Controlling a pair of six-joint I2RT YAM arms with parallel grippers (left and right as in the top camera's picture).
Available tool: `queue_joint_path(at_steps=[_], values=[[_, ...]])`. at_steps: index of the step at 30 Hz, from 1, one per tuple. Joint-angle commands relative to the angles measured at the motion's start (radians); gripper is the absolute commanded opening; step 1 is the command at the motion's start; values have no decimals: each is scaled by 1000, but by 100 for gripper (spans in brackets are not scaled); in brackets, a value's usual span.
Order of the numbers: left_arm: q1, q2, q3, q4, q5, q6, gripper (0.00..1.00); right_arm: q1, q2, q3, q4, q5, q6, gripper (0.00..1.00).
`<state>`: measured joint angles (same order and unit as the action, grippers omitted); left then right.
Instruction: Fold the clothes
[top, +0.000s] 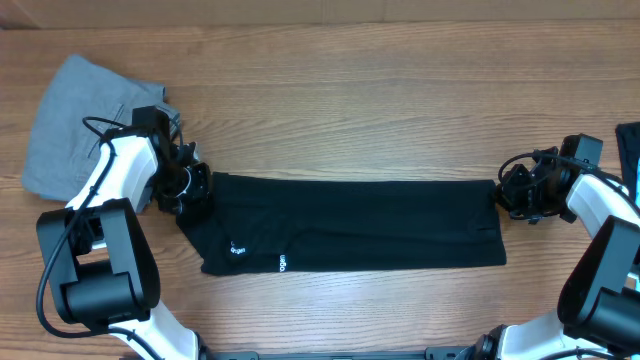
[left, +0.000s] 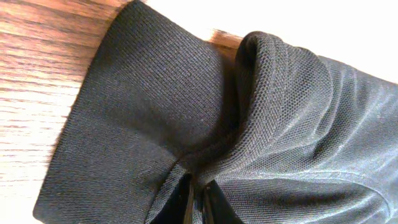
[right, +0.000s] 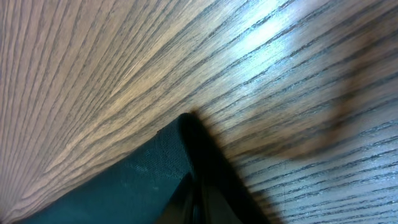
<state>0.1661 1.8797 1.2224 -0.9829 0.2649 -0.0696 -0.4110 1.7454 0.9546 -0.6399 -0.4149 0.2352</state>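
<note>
The black garment (top: 350, 225) lies stretched in a long flat strip across the middle of the wooden table, small white logo prints near its lower left. My left gripper (top: 192, 190) is at its upper left corner, shut on the fabric; in the left wrist view the ribbed black cloth (left: 186, 106) bunches into the closed fingertips (left: 198, 193). My right gripper (top: 505, 193) is at the upper right corner, shut on the garment's edge; the right wrist view shows the dark cloth corner (right: 143, 180) pinched between the fingers (right: 196, 199).
Light grey folded trousers (top: 75, 125) lie at the back left, just behind my left arm. A dark blue item (top: 628, 145) shows at the right edge. Bare wood lies in front of and behind the garment.
</note>
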Motion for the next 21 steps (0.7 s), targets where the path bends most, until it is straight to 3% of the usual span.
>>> queue_joint_path(at_steps=[1, 3, 6, 8, 13, 18, 19, 21], values=[[13, 9, 0, 8, -37, 17, 15, -5, -18, 16, 3, -6, -3, 9], [16, 9, 1, 8, -39, 17, 24, -5, -18, 18, -7, -6, -3, 23], [24, 9, 16, -3, -39, 17, 34, -9, -18, 38, -45, -9, -3, 36], [29, 9, 39, -19, 0, 38, 42, -18, -25, 62, -71, -46, -3, 35], [27, -2, 165, -145, 173, 192, 47, -34, -92, 123, -107, -161, -54, 38], [-16, -43, 271, -267, 206, 285, 51, -34, -193, 169, -204, -164, -53, 32], [-33, -55, 277, -282, 201, 298, 51, -34, -207, 169, -225, -163, -50, 21], [-63, -64, 276, -299, 196, 298, 41, -33, -218, 169, -270, -163, -49, 10]])
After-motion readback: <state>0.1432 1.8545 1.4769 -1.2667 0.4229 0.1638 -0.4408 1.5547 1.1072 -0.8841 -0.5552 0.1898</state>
